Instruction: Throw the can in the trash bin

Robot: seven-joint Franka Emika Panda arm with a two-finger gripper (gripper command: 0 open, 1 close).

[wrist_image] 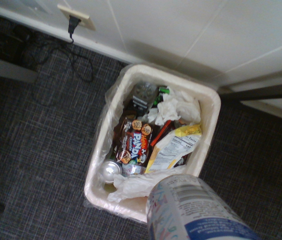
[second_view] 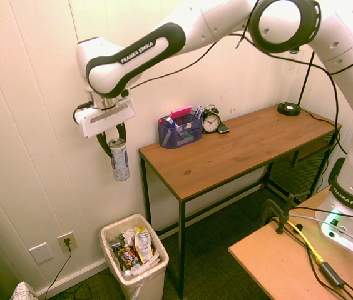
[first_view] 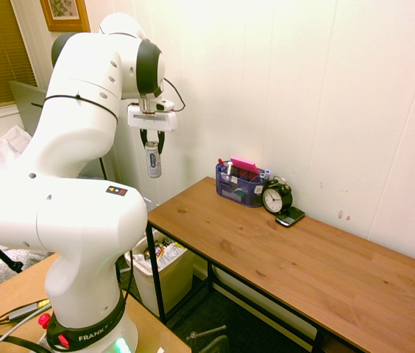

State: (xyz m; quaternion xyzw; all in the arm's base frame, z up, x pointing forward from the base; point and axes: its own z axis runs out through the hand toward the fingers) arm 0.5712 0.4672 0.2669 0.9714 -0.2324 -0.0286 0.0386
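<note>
My gripper [second_view: 112, 139] is shut on the top of the can [second_view: 119, 161], a slim silver-white drink can with blue and red markings that hangs upright in the air beyond the table's end. The same gripper [first_view: 151, 143] and can [first_view: 153, 161] show in the first exterior view. Directly below stands the trash bin [second_view: 112, 231], off-white with a white liner and full of mixed rubbish. The wrist view looks straight down into the trash bin [wrist_image: 208, 107], with the can [wrist_image: 191, 210] close in front.
The wooden table [second_view: 251, 147] on a black frame stands beside the bin and carries a blue desk organiser [second_view: 181, 130], a small black alarm clock [second_view: 211, 122] and a lamp [second_view: 289, 107]. A wall socket [second_view: 67, 240] sits low on the wall. Dark carpet surrounds the bin.
</note>
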